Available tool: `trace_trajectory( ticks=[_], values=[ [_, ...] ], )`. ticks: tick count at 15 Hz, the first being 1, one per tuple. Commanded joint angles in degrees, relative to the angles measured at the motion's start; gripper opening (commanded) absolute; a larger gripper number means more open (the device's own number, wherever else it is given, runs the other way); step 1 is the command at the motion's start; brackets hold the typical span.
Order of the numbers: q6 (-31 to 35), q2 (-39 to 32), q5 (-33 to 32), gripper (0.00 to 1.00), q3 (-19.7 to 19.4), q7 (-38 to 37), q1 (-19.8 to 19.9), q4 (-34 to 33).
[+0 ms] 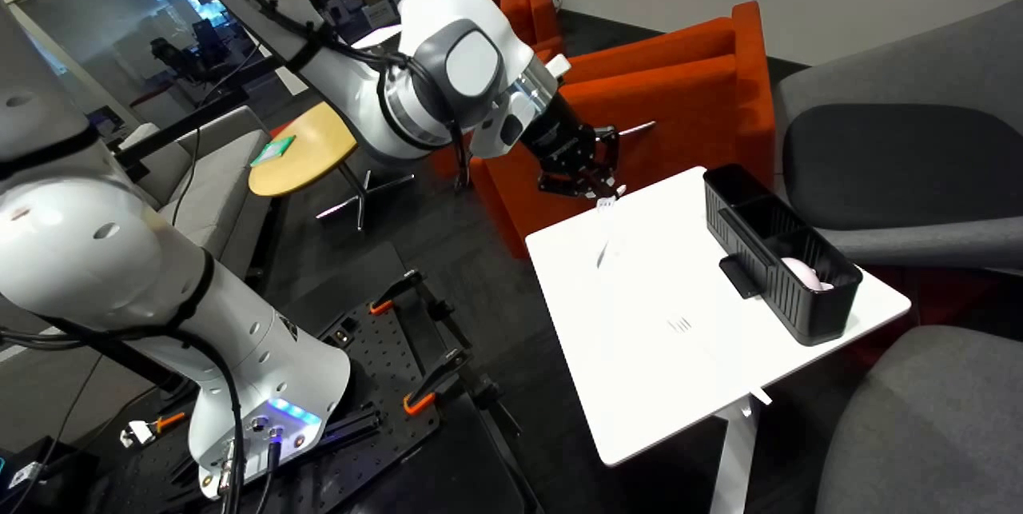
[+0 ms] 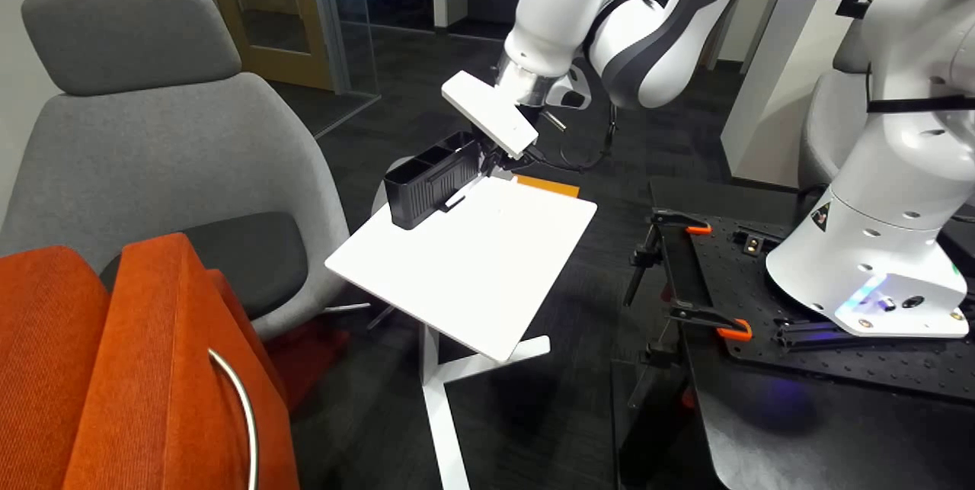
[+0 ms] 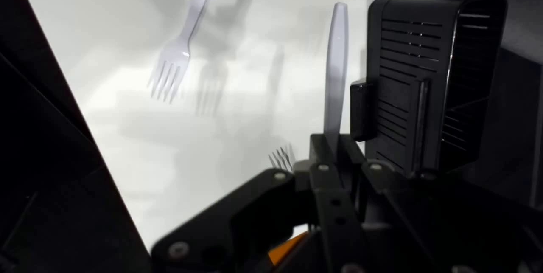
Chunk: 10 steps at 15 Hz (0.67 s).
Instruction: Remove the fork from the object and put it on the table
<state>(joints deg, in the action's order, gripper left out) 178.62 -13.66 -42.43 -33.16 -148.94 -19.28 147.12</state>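
A pale fork [image 3: 180, 48] lies on the white table [image 1: 639, 386], tines toward the camera in the wrist view. My gripper [image 3: 337, 145] is shut on a pale utensil [image 3: 336, 69]. Only its smooth, rounded long end shows, so I cannot tell whether it is a fork or a knife. It is a thin line in an exterior view [image 2: 464, 190]. It runs beside the black rack [image 3: 394, 86], outside it. Pale tines [image 3: 281, 158] show just left of the fingers; what they belong to is hidden. The rack stands near the table's edge in both exterior views.
A pale rounded thing [image 1: 803, 272] lies in one compartment of the rack. An orange chair [image 1: 655, 98] and grey chairs [image 1: 903, 162] stand close around the table. The robot's base stands on a black table [image 2: 800, 429] with clamps along its edge.
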Motion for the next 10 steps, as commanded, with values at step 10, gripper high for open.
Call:
trace_trajectory(
  ticks=[10],
  values=[
    [19.83, -14.23, 15.32, 0.03, 2.08, 0.06, 5.17, 4.23]
  ],
)
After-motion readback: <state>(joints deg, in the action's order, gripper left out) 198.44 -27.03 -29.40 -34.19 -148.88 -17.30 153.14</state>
